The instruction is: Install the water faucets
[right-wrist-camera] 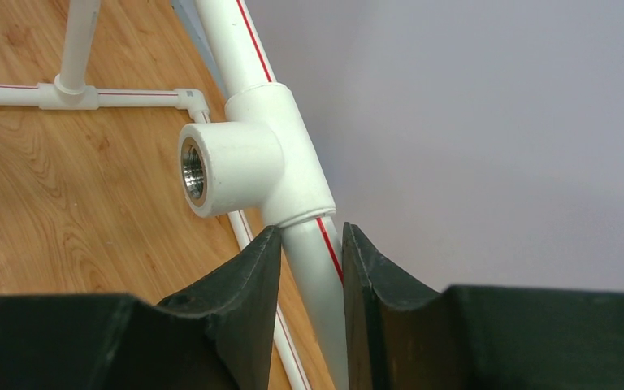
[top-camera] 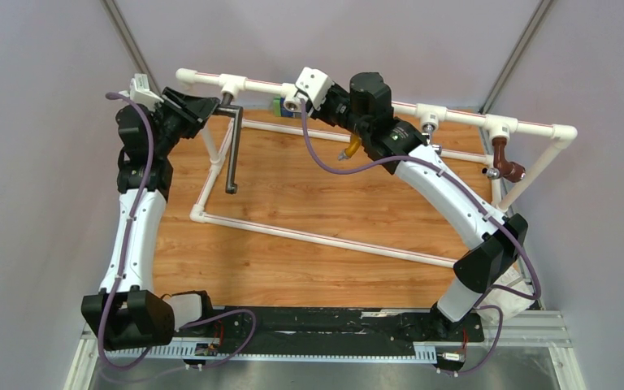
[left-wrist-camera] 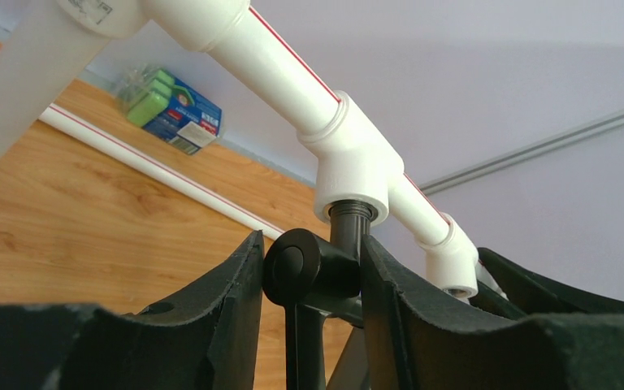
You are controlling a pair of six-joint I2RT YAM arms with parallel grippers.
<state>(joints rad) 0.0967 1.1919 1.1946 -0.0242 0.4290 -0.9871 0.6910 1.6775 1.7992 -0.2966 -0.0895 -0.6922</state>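
Pale lilac-grey walls (top-camera: 390, 36) close in on three sides of your wood-grain tabletop (top-camera: 325, 207), under soft, even light that throws few shadows. A grey metal strut (left-wrist-camera: 552, 142) slants across the wall beyond and to the right of your left fingers (left-wrist-camera: 211, 309). Bare wall lies right of your right fingers (right-wrist-camera: 382, 301), wood to their left. A brushed-metal ledge (top-camera: 333, 375) runs well behind both.

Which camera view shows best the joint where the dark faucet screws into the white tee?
The left wrist view: the dark faucet fills the centre, its threaded neck entering the white tee, close up. The top external view shows the whole faucet small, the joint unclear. The right wrist view shows none of it.
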